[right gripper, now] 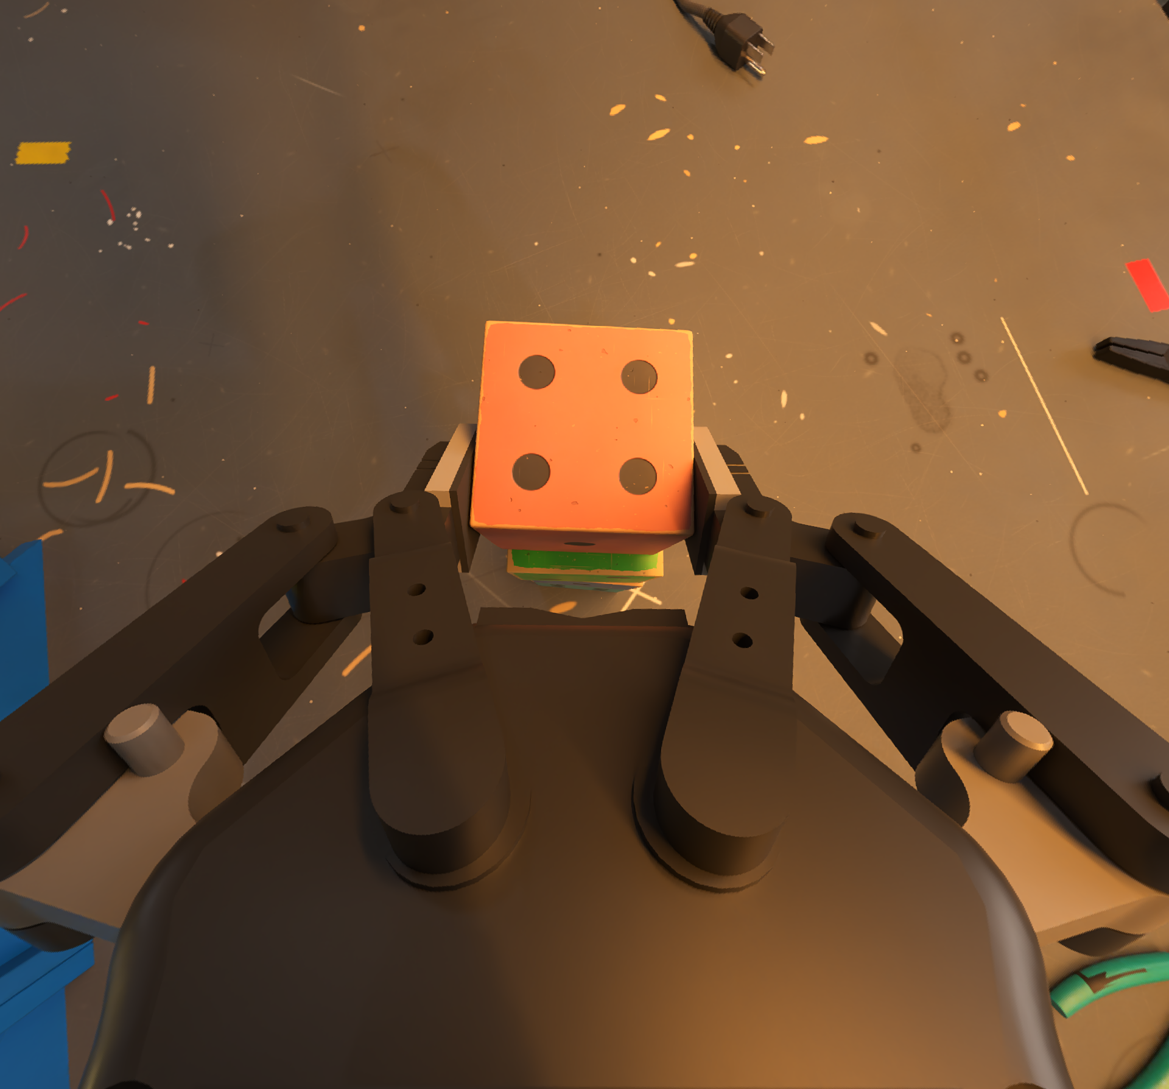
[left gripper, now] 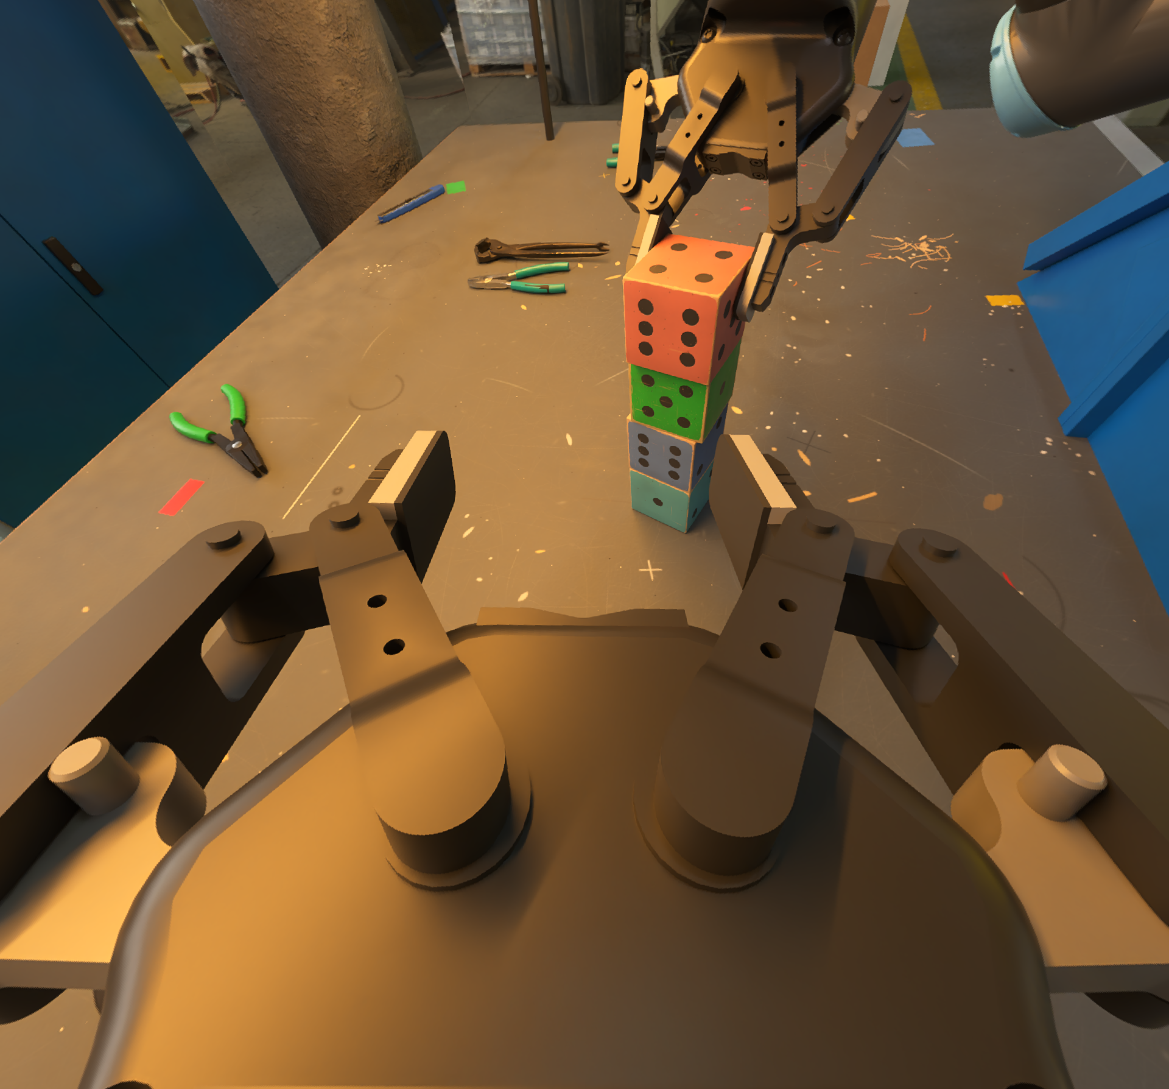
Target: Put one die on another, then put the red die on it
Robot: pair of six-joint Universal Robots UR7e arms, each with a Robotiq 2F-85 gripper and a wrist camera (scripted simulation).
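Scuffed workbench (left gripper: 443,331) — right claw (right gripper: 583,479) grips red die (right gripper: 585,426) (topping stack); left claw (left gripper: 588,476) released.

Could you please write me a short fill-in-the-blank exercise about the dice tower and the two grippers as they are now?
1. The red die sits directly on the ____ die.
2. The red die's top face shows ____ pips.
3. The bottom die of the stack is ____ in colour.
4. The left gripper is ____ and holds nothing, while the right gripper flanks the red die.

Missing words: green; four; teal; open
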